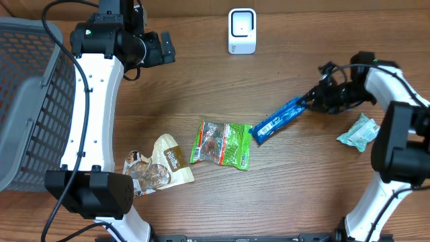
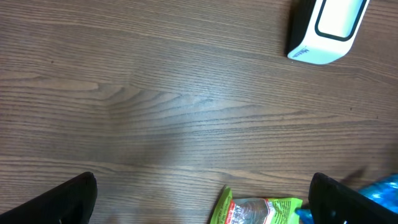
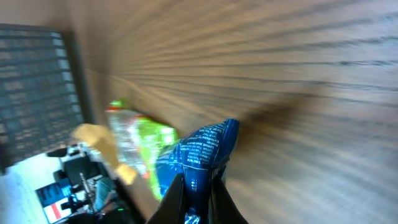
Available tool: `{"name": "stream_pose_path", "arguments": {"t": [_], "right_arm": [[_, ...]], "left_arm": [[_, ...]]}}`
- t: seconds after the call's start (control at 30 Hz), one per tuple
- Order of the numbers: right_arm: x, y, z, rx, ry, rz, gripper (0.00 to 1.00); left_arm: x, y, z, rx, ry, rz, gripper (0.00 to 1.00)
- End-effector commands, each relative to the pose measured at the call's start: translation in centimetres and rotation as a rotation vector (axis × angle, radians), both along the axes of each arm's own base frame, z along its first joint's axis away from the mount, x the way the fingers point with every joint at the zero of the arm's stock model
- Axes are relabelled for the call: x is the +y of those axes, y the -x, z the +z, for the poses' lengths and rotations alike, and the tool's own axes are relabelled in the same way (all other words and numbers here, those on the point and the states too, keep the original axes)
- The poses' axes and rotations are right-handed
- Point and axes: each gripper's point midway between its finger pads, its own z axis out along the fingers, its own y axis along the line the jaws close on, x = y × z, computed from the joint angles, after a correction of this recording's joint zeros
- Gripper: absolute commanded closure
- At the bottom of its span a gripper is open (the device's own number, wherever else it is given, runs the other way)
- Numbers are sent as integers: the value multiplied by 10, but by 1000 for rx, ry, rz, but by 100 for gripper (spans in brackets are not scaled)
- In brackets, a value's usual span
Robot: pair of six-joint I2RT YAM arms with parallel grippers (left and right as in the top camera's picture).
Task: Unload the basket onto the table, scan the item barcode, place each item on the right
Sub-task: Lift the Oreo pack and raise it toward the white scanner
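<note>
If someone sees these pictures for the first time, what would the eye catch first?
First, the long blue foil packet, right of centre, pinched at one end by the shut right gripper. Next come the white box-shaped scanner standing at the far side, near the centre, and the bright green snack bag lying in the middle.

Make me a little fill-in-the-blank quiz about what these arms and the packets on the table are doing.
The long packet pinched in the right fingers is ___.
The left fingers are wide ___, holding nothing.
Beside the left arm stands a grey mesh ___.
The crinkly packet lying at the long packet's free end is ___.
Missing words: blue; open; basket; green.
</note>
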Motion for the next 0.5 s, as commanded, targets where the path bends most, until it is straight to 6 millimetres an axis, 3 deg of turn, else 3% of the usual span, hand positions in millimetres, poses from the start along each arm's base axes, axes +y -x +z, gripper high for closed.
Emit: {"name": "stream_pose_path", "arguments": {"t": [0.0,0.17,0.47], "right_arm": [[12,-11,85,-176,-132,-10,96],[22,-5,131,-226,-260,-18,96],[26,-6,191,-271,-536,-31,96]], "left_arm": [[-1,-2,4,-11,0,7,0],[-1,-2,4,-11,0,7,0],[-1,-2,4,-11,0,7,0]]}}
